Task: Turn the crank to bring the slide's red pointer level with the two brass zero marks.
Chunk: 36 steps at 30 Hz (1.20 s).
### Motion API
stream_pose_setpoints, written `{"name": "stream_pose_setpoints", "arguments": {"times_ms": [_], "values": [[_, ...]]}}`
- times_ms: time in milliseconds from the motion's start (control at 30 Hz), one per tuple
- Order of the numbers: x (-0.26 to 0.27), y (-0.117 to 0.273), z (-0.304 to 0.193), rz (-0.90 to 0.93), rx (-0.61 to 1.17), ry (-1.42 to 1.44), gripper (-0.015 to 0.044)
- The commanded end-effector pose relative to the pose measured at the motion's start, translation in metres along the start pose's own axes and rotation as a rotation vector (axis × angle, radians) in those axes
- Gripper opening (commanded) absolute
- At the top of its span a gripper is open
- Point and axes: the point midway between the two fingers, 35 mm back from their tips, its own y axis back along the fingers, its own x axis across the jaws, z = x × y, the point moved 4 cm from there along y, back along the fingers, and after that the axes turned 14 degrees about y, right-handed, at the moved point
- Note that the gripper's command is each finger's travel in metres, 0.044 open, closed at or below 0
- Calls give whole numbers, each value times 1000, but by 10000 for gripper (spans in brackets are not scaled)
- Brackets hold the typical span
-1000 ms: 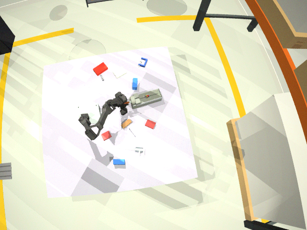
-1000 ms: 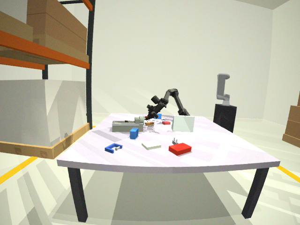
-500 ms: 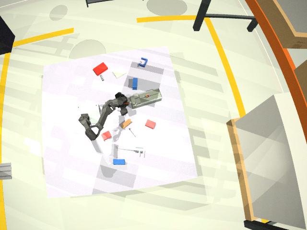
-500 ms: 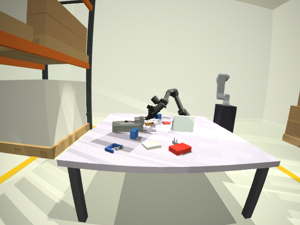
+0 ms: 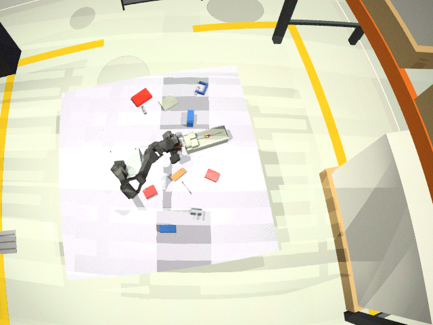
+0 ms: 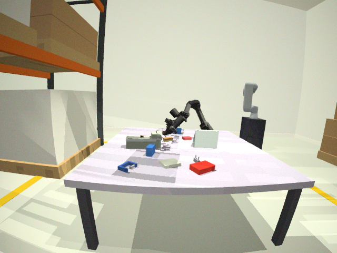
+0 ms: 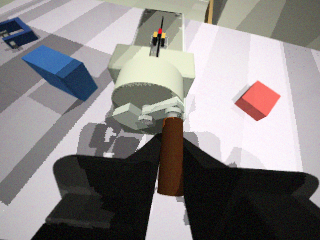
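Note:
The grey-green machine (image 5: 214, 142) (image 6: 142, 143) (image 7: 148, 77) lies on the table, its long slide channel pointing away from the arm. In the wrist view the small red pointer (image 7: 160, 31) shows between or slightly beyond the two brass marks (image 7: 155, 36); whether it is exactly level is too small to tell. The crank's brown handle (image 7: 171, 160) sticks out from the round hub toward me, joined to a pale crank arm. My gripper (image 7: 168, 138) (image 6: 165, 133) is shut on this handle, one black finger on each side.
A blue block (image 5: 190, 118) (image 6: 150, 150) (image 7: 62, 72) stands left of the machine in the wrist view, with a blue clamp-like frame (image 5: 203, 88) (image 7: 18, 33) beyond. A red block (image 5: 212, 175) (image 7: 258, 100) lies to its right. An orange block (image 5: 178, 174) lies near the arm.

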Motion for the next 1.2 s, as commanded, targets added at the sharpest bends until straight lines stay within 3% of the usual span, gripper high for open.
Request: {"name": "stream_pose_setpoints", "arguments": {"times_ms": [0, 1167], "values": [[-4, -5, -6, -7, 19, -10, 0], [-3, -19, -19, -8, 19, -9, 0]]}}
